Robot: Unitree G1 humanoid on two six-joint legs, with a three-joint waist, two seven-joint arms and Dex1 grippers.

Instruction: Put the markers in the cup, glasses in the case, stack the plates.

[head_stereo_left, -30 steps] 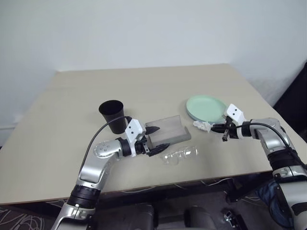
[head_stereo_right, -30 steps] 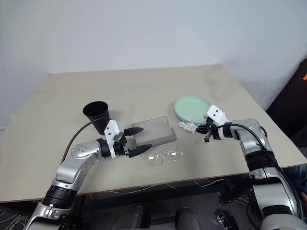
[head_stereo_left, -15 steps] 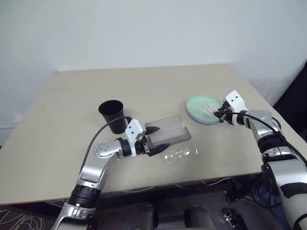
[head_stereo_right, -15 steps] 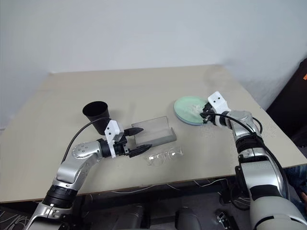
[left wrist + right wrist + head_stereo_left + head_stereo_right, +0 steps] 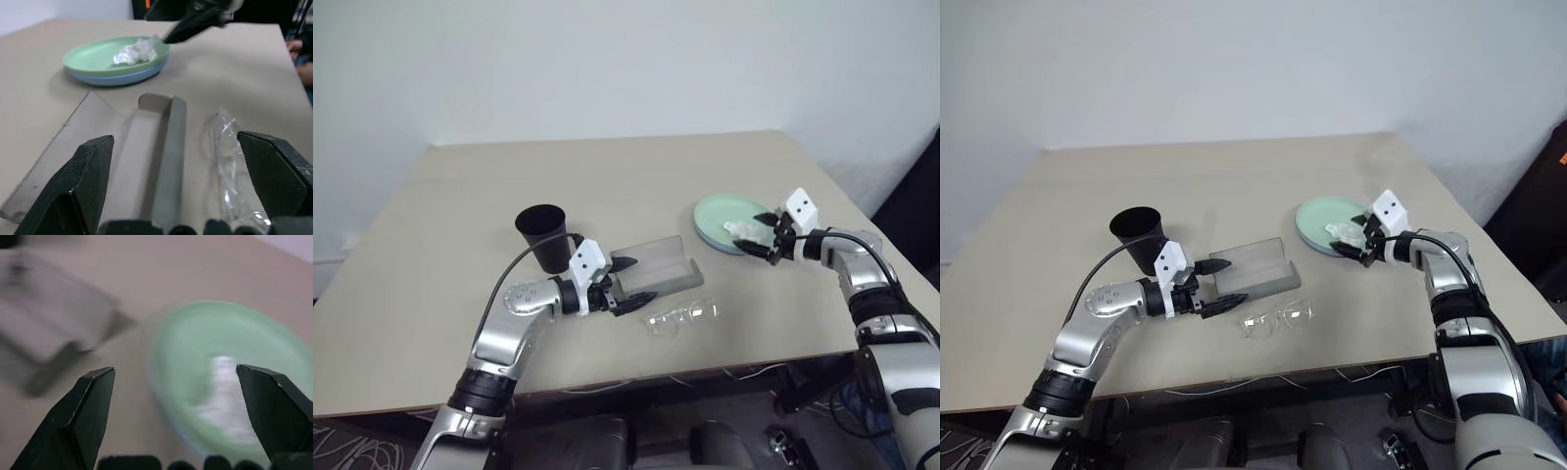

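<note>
While both grippers gape empty, slide left gripper [image 5: 628, 280] right and down-frame, straddle glasses [image 5: 682, 317] squarely, pinch gently beside case [image 5: 656, 264].

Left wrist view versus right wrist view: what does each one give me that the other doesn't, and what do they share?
Left wrist view alone: the glasses lying on the table beside the open case, the blue plate under the green plate, and the right gripper by the tissue wad. Right wrist view alone: that gripper's own spread fingers. Both share the green plate, tissue wad, case and table.
</note>
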